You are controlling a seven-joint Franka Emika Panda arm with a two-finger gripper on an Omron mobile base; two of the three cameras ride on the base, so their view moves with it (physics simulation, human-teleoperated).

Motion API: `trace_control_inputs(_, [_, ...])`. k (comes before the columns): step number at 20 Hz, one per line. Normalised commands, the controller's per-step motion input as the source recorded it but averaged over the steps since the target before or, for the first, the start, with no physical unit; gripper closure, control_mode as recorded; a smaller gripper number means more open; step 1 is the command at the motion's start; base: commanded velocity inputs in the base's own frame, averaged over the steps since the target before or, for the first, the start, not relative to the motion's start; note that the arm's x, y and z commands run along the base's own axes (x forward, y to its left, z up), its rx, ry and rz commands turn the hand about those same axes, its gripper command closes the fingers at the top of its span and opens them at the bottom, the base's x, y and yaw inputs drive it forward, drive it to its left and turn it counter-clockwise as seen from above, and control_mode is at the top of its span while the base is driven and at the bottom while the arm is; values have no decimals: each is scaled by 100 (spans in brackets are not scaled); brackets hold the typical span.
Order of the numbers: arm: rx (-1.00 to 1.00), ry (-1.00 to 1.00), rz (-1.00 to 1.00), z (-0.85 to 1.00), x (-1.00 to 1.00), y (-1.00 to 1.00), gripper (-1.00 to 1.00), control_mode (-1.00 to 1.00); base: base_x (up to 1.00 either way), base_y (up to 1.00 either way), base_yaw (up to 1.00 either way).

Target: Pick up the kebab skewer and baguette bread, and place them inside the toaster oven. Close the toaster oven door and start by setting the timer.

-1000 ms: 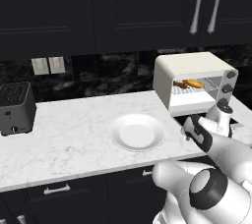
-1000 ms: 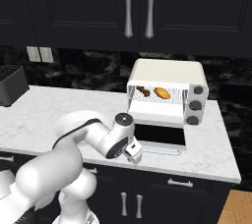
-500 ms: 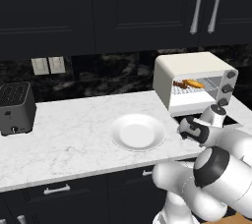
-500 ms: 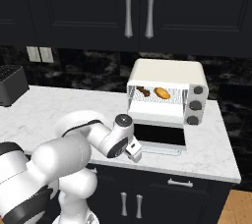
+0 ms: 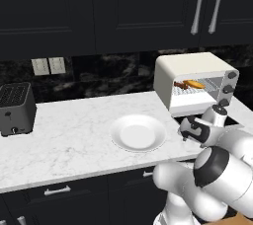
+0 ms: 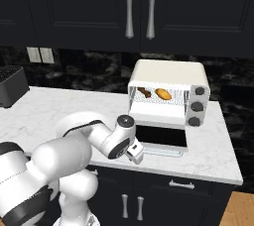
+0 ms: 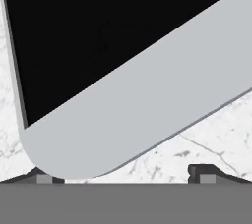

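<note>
Kebab skewer (image 6: 145, 91) and baguette bread (image 6: 162, 93) are seen inside the toaster oven (image 6: 168, 74). End effector (image 7: 123, 173) fingers are spread apart at the near left corner of the lowered toaster oven door (image 6: 161, 137), right of centre

The scene is seen from behind the arm by two base views, aimed forward and down at the counter (image 5: 74, 135). From the left, the oven (image 5: 195, 81) is viewed at an angle, far right; from the right, the oven (image 6: 168, 91) is faced nearly head-on. Counter, oven and dark cabinets are shared by both. The lowered door (image 7: 123, 105) is viewed very closely, at a tilt, by the hand view, with marble beyond.
</note>
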Motion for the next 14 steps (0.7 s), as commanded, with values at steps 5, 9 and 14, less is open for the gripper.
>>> trace_control_inputs(5, [-2, -4, 4, 0, -18, 0, -100, -100, 0, 0, 0])
trace_control_inputs(9, [-3, -1, 3, 0, -26, 0, -100, -100, 0, 0, 0])
trace_control_inputs(14, [-5, 0, 2, -3, 4, 7, -100, -100, 0, 0, 0])
